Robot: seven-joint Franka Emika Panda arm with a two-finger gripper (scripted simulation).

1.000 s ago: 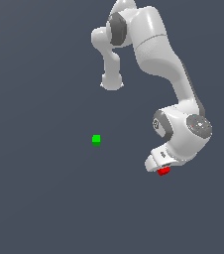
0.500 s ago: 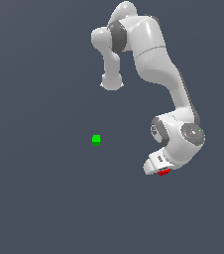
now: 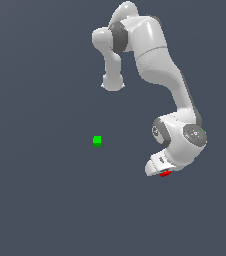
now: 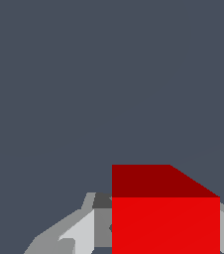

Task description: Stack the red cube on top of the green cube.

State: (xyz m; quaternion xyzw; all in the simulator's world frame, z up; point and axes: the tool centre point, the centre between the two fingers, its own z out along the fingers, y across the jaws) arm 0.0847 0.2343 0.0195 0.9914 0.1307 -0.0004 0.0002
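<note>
The red cube sits directly under the arm's wrist, mostly hidden by it in the exterior view; only a red sliver shows. In the wrist view the red cube fills the space between the gripper fingers, with one grey finger visible beside it and another at its far side. Whether the fingers press on the cube cannot be told. The Panda arm reaches from its base, bends at the elbow, and folds down so the wrist points at the counter. The green cube lies on the counter, well apart from the red cube, toward the exterior view's left.
</note>
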